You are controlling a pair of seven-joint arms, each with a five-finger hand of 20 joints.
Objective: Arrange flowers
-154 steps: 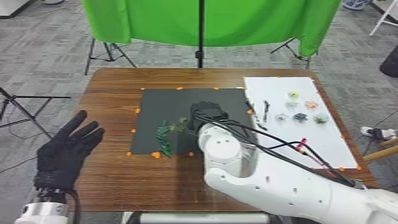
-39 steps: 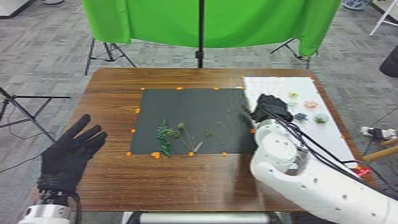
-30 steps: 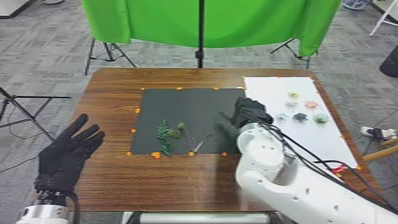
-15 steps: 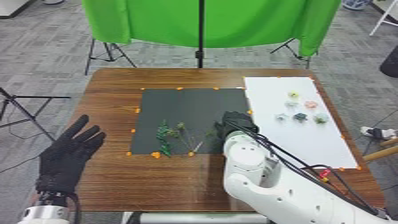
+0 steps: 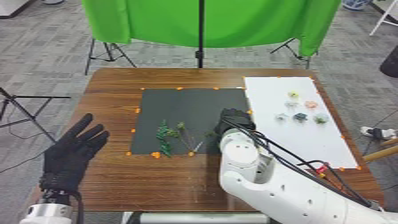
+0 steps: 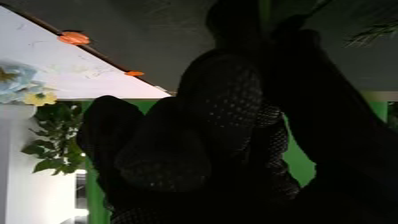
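Note:
In the head view, my right hand (image 5: pixel 233 119) is low over the right part of the black mat (image 5: pixel 182 107), its fingers curled round a thin green stem. In the right wrist view, a bit of that stem (image 6: pixel 317 7) sticks out by the thumb tip of my right hand (image 6: pixel 209 105). Left of it on the mat lie a leafy green sprig (image 5: pixel 163 137) and thin stems (image 5: pixel 185 135) fanning out. Several small flower heads, one of them pink (image 5: pixel 311 104), rest on the white sheet (image 5: pixel 293 140). My left hand (image 5: pixel 69 155) is open over the table's left side.
Orange tabs (image 5: pixel 155 155) line the mat's edges on the brown table (image 5: pixel 169 185). A green cloth (image 5: pixel 151 22) hangs on a stand behind the table. Black cables (image 5: pixel 275 152) run along the right arm, which crosses the near right part.
From the white sheet, my right hand has moved left and nearer onto the black mat. The stems seen on the sheet at first are gone from there. My left hand has barely shifted.

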